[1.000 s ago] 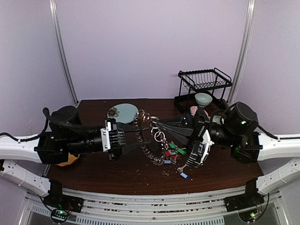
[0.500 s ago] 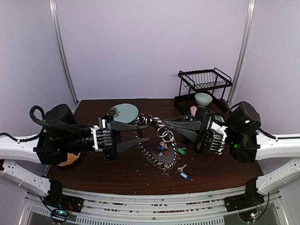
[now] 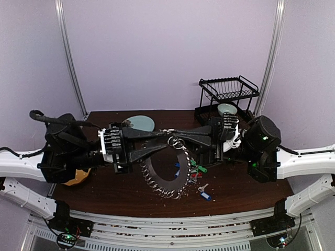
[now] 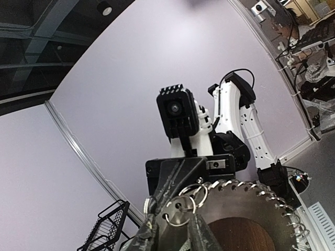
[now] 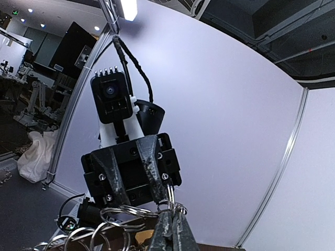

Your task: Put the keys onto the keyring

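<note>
The keyring point(image 3: 148, 177), a big thin ring fringed with silvery rings, hangs above the table from a cluster of small split rings point(image 3: 176, 141). Its fringe also shows in the left wrist view point(image 4: 261, 191). My right gripper point(image 3: 181, 137) point(image 5: 170, 213) is shut on one thin split ring point(image 5: 169, 196). My left gripper point(image 3: 168, 139) point(image 4: 172, 222) faces it. Its fingers stand a little apart, with a small split ring point(image 4: 180, 209) spanning the gap and touching both. Tagged keys lie on the table below: green point(image 3: 198, 168) and blue point(image 3: 205, 196).
A black wire dish rack point(image 3: 229, 90) stands at the back right with a pale bowl point(image 3: 226, 109) under it. A light blue plate point(image 3: 141, 123) lies at the back of the dark wooden table point(image 3: 120, 193). Something orange point(image 3: 78, 180) sits beneath the left arm.
Both grippers are still raised and close together tip to tip. The keyring still hangs above the table. The left fingers have narrowed around the small split ring.
</note>
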